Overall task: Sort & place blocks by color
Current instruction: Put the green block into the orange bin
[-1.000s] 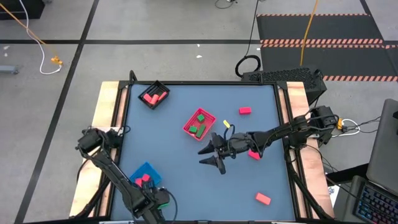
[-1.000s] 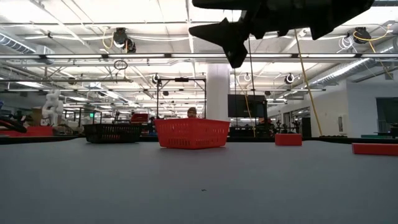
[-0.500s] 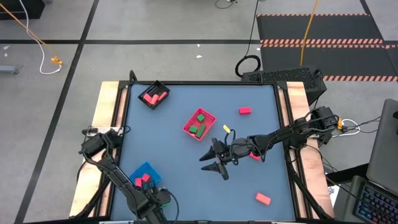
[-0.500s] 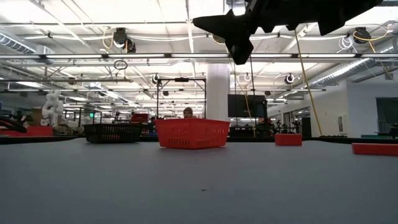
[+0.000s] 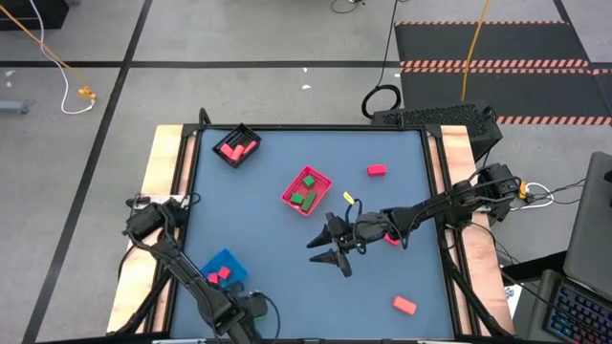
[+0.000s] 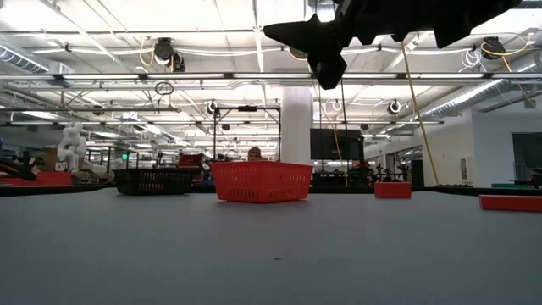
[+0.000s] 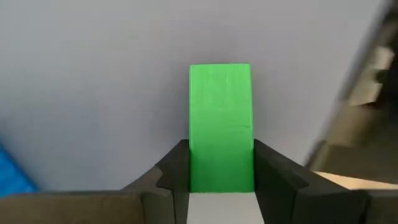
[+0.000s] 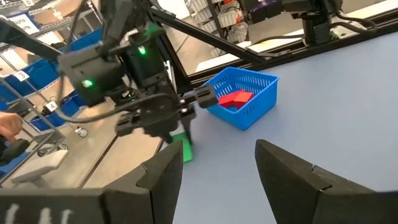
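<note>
My left gripper (image 7: 221, 152) is shut on a green oblong block (image 7: 221, 118) at the table's near-left edge (image 5: 251, 315), just beside the blue tray (image 5: 222, 270). The right wrist view shows that block (image 8: 181, 151) below the left gripper. My right gripper (image 5: 330, 247) hangs open and holding nothing above the table's middle, high in the low view (image 6: 322, 51). Green blocks lie in the pink-red tray (image 5: 307, 190). Red blocks lie in the black tray (image 5: 237, 145) and the blue tray. Loose red blocks (image 5: 377, 170) (image 5: 404, 305) rest flat on the table. My left gripper pinches the green block between its two fingers (image 7: 177, 171), one on each long side at the block's rear end (image 7: 221, 177). The block's free end (image 7: 221, 78) sticks out past the fingertips. The fingers point down. I cannot tell whether the block touches the table.
A third loose red block (image 5: 390, 238) lies partly under my right arm. The trays stand in the table's left and middle parts. Bare grey tabletop lies between the right gripper and the near edge. Wooden side rails (image 5: 163, 172) border the table.
My right gripper has drifted a little toward the table's near edge, staying open, then held still. My left arm has shifted slightly toward the near edge and its fingers have just closed on the green block.
</note>
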Robot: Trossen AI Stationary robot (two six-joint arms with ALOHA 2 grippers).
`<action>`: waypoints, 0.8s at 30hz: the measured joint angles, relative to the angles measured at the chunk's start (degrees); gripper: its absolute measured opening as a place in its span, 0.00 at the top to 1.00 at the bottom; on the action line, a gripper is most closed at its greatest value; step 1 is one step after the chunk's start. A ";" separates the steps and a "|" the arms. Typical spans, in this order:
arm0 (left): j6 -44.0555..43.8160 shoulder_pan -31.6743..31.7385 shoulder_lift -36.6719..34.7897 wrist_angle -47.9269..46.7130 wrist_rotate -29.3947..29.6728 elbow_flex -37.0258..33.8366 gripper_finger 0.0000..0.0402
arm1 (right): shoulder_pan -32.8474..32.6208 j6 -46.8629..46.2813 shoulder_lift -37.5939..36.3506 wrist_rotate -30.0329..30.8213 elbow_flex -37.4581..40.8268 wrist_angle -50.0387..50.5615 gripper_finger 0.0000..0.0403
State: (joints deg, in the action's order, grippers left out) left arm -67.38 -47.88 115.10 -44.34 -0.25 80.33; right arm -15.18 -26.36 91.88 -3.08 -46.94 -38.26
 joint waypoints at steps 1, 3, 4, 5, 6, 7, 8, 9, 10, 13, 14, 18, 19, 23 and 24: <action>1.49 0.38 -0.34 -0.14 0.11 0.80 0.67 | 0.00 0.00 0.00 0.00 0.00 0.00 0.51; 4.82 1.47 -0.72 -0.35 0.88 3.15 0.67 | 0.00 -0.01 0.00 0.01 0.00 0.07 0.51; 6.71 2.01 -0.77 -0.54 1.72 4.46 0.67 | 0.00 -0.01 0.00 0.01 0.00 0.11 0.51; 8.70 2.55 -0.88 -1.75 3.00 5.67 0.67 | 0.00 -0.01 0.00 -0.01 0.00 0.13 0.51; 10.48 3.19 -1.15 -3.61 4.71 6.73 0.67 | 0.00 -0.01 0.00 -0.06 0.00 0.18 0.51; 12.11 4.00 -1.37 -5.42 6.23 7.94 0.67 | 0.00 -0.01 0.00 -0.15 0.00 0.33 0.51; 13.72 4.83 -1.64 -6.52 7.73 9.06 0.67 | 0.00 -0.01 0.00 -0.28 0.00 0.43 0.51; 15.30 5.75 -2.01 -8.24 9.44 10.00 0.67 | 0.00 -0.01 0.00 -0.83 0.00 0.44 0.51; 16.78 6.68 -2.49 -10.45 11.22 10.69 0.67 | 0.03 0.00 0.00 -1.85 0.00 0.42 0.51; 21.91 10.28 -4.05 -15.71 15.53 11.43 0.67 | 0.12 0.01 -0.27 -4.46 0.00 1.34 0.51; 23.81 11.56 -4.67 -16.35 16.49 11.44 0.67 | 0.17 0.04 -0.61 -4.69 0.02 2.67 0.51; 32.50 17.64 -7.36 -19.39 19.37 11.29 0.67 | 1.63 2.11 -2.64 -4.44 0.00 9.44 0.51; 35.05 19.19 -7.77 -19.41 19.70 11.29 0.67 | 2.27 2.68 -3.04 -4.42 0.00 10.85 0.51; 45.46 25.89 -9.30 -19.77 19.89 11.27 0.67 | 4.66 3.29 -5.32 -4.31 0.01 18.49 0.51; 47.75 27.53 -9.64 -20.17 19.88 11.27 0.67 | 5.22 3.29 -5.77 -4.29 -0.02 19.91 0.51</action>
State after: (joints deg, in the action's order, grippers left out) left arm -19.63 -20.35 105.46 -64.51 19.64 91.59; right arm -9.96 -23.07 86.11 -7.38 -46.96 -18.35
